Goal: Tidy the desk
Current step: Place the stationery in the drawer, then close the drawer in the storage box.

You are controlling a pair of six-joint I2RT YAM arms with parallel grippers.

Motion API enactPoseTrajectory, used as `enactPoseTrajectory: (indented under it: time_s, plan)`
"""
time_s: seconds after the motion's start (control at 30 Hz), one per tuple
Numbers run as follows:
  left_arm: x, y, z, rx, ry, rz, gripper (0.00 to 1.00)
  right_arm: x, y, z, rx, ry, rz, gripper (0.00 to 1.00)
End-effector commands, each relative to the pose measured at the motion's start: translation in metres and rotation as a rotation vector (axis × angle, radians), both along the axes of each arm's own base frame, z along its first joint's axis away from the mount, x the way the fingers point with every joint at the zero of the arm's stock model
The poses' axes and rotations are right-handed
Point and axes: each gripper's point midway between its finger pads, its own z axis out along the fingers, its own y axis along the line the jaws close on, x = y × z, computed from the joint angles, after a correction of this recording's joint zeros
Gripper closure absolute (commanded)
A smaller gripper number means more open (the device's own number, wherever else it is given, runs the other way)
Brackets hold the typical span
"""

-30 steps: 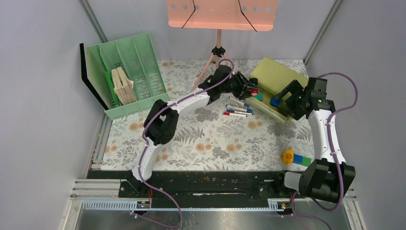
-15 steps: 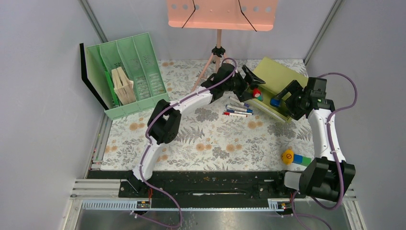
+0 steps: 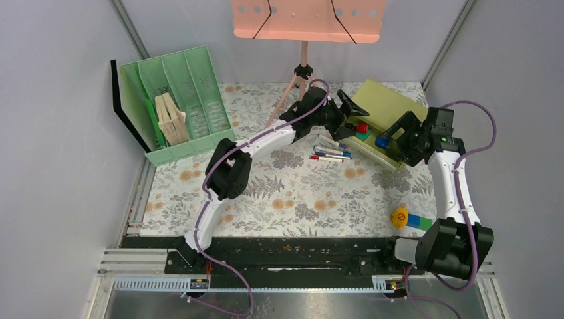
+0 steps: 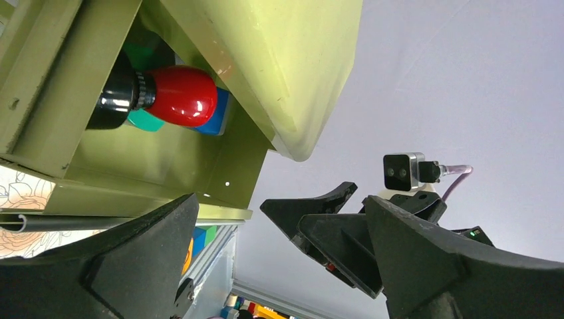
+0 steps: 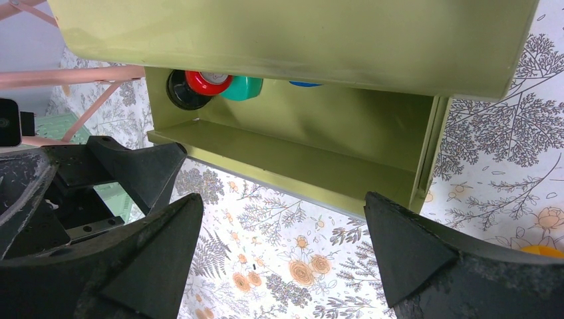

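Note:
The desk (image 3: 292,193) has a floral print. At its back right stands an olive box with an open drawer (image 3: 382,116). In that drawer lie a red and black object (image 4: 159,96), a teal piece (image 4: 143,121) and a blue block (image 4: 219,113). My left gripper (image 3: 348,115) hangs open just left of the drawer mouth, with nothing between its fingers (image 4: 153,246). From the other side my right gripper (image 3: 395,137) faces the drawer front (image 5: 299,149), open and empty. In the right wrist view the red object (image 5: 207,81) sits in the drawer's back corner.
Several pens (image 3: 330,151) lie on the desk left of the drawer. A yellow ball (image 3: 399,217) and a blue-green block (image 3: 419,221) sit near the front right. A green file organizer (image 3: 179,100) stands at the back left, a pink music stand (image 3: 307,20) behind.
My left gripper has opened and let go of the red and black object, which now lies in the drawer. The right arm has not moved.

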Motion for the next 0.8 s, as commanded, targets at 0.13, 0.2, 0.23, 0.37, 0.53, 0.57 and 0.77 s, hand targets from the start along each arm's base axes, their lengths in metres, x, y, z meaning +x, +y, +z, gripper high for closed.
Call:
enactPoseTrajectory:
  time_s: [0.13,0.2,0.23,0.37,0.53,0.57,0.77]
  plan:
    - [-0.006,0.008,0.068,-0.062,-0.158,-0.032,0.01,0.007,-0.003,0.019,-0.017,-0.049,-0.001,0.02]
    - [-0.010,0.016,0.068,-0.025,-0.183,-0.039,0.01,0.007,-0.001,0.020,-0.009,-0.053,0.005,0.02]
    - [-0.011,0.021,0.066,0.000,-0.194,-0.043,0.01,0.007,0.000,0.021,-0.003,-0.055,0.008,0.02]
    - [-0.017,0.048,0.062,0.112,-0.272,-0.052,0.01,0.009,0.004,0.027,0.019,-0.069,0.023,0.02]
    - [-0.022,0.097,0.052,0.292,-0.376,-0.058,0.01,0.011,0.009,0.034,0.043,-0.083,0.031,0.02]
    - [-0.024,0.107,0.048,0.341,-0.404,-0.068,0.01,0.011,0.010,0.034,0.052,-0.084,0.035,0.02]
    - [-0.034,0.180,0.036,0.702,-0.577,-0.088,0.01,0.010,0.022,0.037,0.035,-0.094,0.072,0.02]
